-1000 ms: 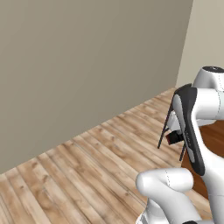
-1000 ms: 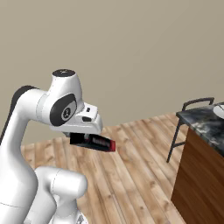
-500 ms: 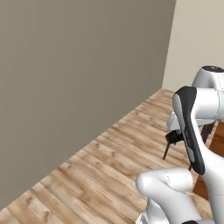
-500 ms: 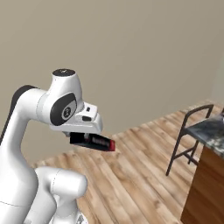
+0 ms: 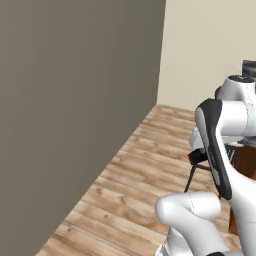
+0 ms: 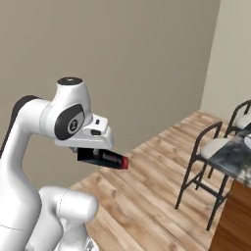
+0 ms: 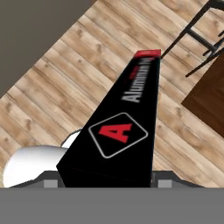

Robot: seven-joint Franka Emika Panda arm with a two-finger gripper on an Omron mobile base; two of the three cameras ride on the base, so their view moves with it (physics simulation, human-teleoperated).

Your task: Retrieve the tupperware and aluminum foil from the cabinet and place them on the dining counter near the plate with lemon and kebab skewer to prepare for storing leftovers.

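My gripper (image 6: 94, 154) is shut on the aluminum foil (image 6: 104, 158), a long black box with a red end, and holds it level in front of the arm. In the hand view the aluminum foil (image 7: 123, 130) runs away from the gripper (image 7: 105, 178) over the wooden floor, its pale lettering and red end far from the fingers. A corner of the dining counter (image 6: 234, 153) with its dark veined top shows at the right edge. The plate's edge shows on the counter; the tupperware, cabinet, lemon and kebab skewer are out of view.
A black-framed stool (image 6: 205, 150) stands in front of the counter, a second stool (image 6: 241, 115) behind it. Stool legs (image 7: 197, 31) cross the hand view's top right. A grey wall (image 5: 70, 100) runs along the left, with wooden floor (image 5: 135, 185) between.
The whole scene has shifted in both base views, so the base has moved. The stools and counter corner now show more. The arm still holds the foil in the same pose.
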